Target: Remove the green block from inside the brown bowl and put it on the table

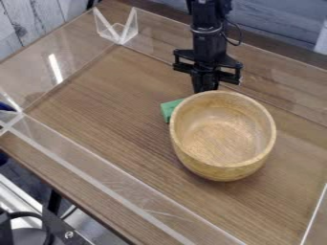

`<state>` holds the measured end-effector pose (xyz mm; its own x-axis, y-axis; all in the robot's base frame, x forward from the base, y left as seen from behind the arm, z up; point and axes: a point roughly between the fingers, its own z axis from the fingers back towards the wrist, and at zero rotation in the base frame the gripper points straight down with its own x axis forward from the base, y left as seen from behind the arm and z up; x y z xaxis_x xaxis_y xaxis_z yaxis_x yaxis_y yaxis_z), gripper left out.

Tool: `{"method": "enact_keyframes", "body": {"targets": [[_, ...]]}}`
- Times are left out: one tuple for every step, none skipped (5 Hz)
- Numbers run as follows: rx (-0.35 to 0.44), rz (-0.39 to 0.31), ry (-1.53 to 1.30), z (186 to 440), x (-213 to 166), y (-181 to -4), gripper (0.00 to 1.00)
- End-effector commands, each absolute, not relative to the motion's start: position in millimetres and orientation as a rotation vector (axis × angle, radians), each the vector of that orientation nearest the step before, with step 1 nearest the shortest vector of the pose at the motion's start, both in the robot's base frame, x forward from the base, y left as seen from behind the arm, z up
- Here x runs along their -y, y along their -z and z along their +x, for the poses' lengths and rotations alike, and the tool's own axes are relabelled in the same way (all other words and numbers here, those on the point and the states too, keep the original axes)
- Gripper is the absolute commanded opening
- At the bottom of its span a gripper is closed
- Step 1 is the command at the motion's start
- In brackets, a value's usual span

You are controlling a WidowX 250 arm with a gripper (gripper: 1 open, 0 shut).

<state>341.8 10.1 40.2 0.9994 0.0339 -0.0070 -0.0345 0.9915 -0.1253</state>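
The brown bowl (224,137) stands on the table (102,105) right of centre, and its inside shows only bare wood. The green block (169,109) lies on the table against the bowl's left outer wall, partly hidden behind the rim. My gripper (208,86) points straight down just beyond the bowl's far rim. Its dark fingers are shut with nothing seen between them. It is up and to the right of the block, apart from it.
Low clear acrylic walls (76,167) border the table on all sides. A clear bracket (118,27) stands at the far left corner. The arm's dark column (207,24) rises from the gripper toward the top edge.
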Motion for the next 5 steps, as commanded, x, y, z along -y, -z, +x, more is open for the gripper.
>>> {"method": "enact_keyframes", "body": {"targets": [[0.114, -0.128, -0.028, 355, -15, -81.3, 0.0], [0.143, -0.137, -0.029, 356, -16, -96.1, 0.0], [0.191, -0.135, -0.057, 354, -27, -118.2, 0.0], [0.233, -0.132, -0.092, 350, -42, -140.5, 0.0], [0.238, -0.119, -0.15, 351, -63, -142.6, 0.0]]}}
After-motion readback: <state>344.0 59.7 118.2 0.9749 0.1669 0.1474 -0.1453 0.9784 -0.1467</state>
